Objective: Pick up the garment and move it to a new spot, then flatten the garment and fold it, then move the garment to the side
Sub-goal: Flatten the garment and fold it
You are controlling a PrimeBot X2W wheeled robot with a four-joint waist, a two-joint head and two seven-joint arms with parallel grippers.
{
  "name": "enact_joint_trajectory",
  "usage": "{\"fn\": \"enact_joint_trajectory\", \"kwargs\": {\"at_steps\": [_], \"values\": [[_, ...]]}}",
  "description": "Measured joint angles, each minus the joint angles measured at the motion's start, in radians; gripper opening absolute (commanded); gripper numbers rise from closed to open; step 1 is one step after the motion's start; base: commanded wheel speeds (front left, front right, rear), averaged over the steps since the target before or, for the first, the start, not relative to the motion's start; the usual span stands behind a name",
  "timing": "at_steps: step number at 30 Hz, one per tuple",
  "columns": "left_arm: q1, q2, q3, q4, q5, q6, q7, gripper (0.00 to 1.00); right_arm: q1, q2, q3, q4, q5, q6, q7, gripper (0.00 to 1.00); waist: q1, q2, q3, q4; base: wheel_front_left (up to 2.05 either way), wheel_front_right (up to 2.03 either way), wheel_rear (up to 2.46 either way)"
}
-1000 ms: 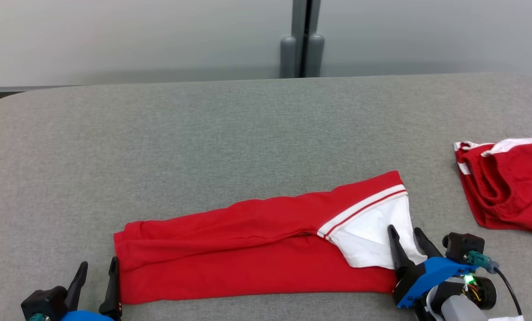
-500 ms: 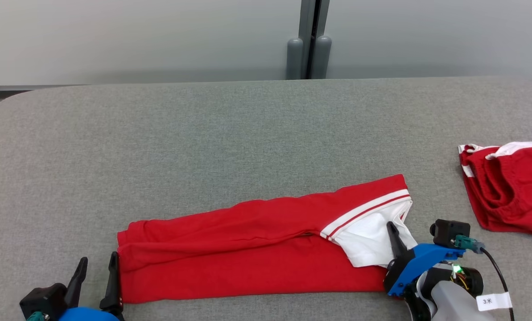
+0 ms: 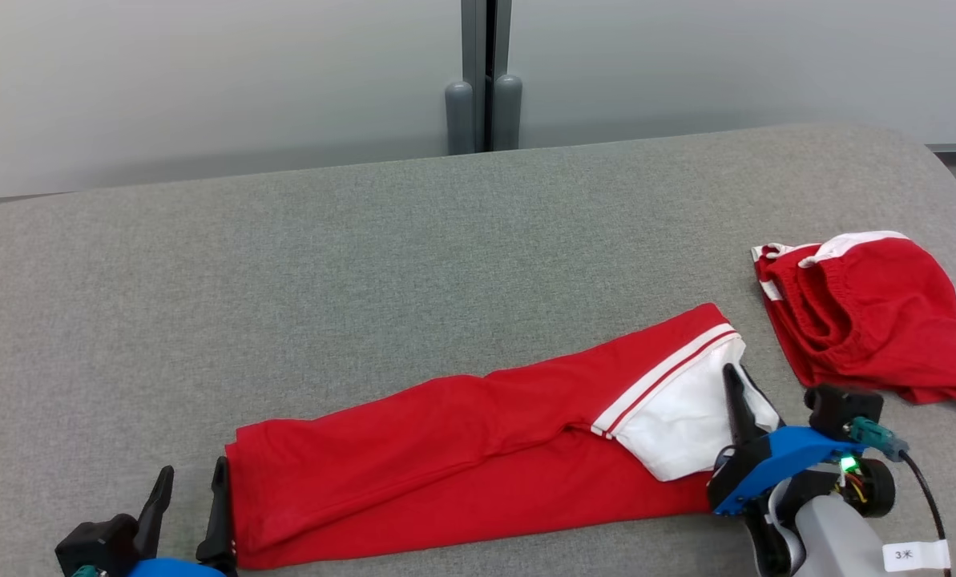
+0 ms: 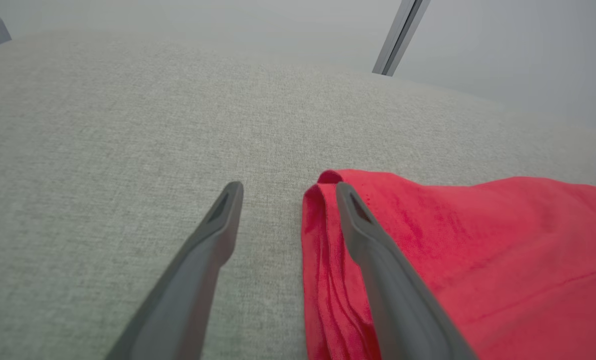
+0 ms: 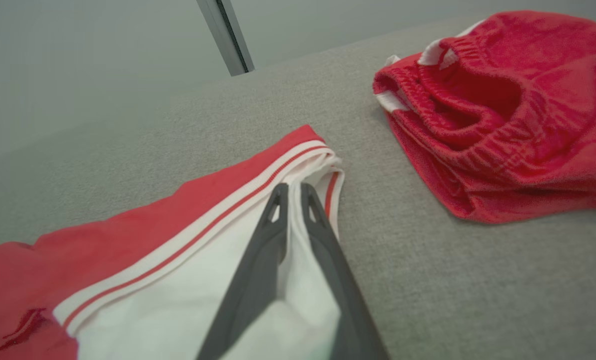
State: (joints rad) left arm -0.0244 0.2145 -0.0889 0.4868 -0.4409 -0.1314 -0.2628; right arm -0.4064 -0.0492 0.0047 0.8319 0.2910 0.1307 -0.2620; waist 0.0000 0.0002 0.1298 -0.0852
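The garment (image 3: pixel 445 449) is a long, folded red piece with a white-striped hem and a white inner panel, lying across the near part of the grey table (image 3: pixel 365 256). My right gripper (image 3: pixel 736 377) is at its right end, shut on the white fabric (image 5: pixel 178 280); the right wrist view has cloth pinched between the closed fingers of that gripper (image 5: pixel 293 189). Down at the left end, my left gripper (image 3: pixel 193 473) stands open. In the left wrist view, this gripper (image 4: pixel 289 187) has one finger over the red folded edge (image 4: pixel 477 250) and the other over bare table.
A second red garment (image 3: pixel 862 320) with a white-trimmed elastic waistband lies bunched at the table's right side, close to my right gripper (image 5: pixel 502 125). A grey wall with a vertical post (image 3: pixel 484 80) stands behind the table's far edge.
My right gripper has closed on the garment's white fabric. The whole head view has shifted, so the camera has moved. The left gripper stays open at the left end.
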Motion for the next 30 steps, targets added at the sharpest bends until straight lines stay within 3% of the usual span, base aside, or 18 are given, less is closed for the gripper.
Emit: {"fn": "enact_joint_trajectory", "kwargs": {"at_steps": [7,12,18,26,30], "values": [[-0.007,-0.002,-0.019,-0.001,0.0,0.0,0.0,1.0,0.044,0.0,0.212,-0.137,0.129,0.0,0.0,0.0,0.0001,0.0,-0.006,0.048,0.0,0.0,0.0],[-0.016,-0.009,-0.049,0.003,0.0,0.0,0.0,1.0,0.052,0.0,0.317,-0.171,0.191,0.0,0.0,0.0,0.0,0.0,-0.019,0.112,0.0,0.0,0.0],[-0.013,-0.004,-0.064,0.008,-0.007,0.0,0.0,1.0,0.051,0.002,0.317,-0.132,0.193,0.0,0.0,0.0,0.0,-0.0001,-0.024,0.164,0.0,0.0,0.0],[0.002,-0.005,-0.052,0.015,0.0,0.0,0.0,1.0,0.051,0.001,0.305,-0.106,0.19,0.0,0.0,0.0,0.0,-0.0001,-0.032,0.141,0.0,0.0,0.0],[0.002,-0.008,-0.053,0.015,0.003,0.0,0.0,1.0,0.051,-0.001,0.363,-0.13,0.205,0.0,0.0,0.0,0.0,-0.0002,-0.036,0.131,0.0,0.0,0.0]]}}
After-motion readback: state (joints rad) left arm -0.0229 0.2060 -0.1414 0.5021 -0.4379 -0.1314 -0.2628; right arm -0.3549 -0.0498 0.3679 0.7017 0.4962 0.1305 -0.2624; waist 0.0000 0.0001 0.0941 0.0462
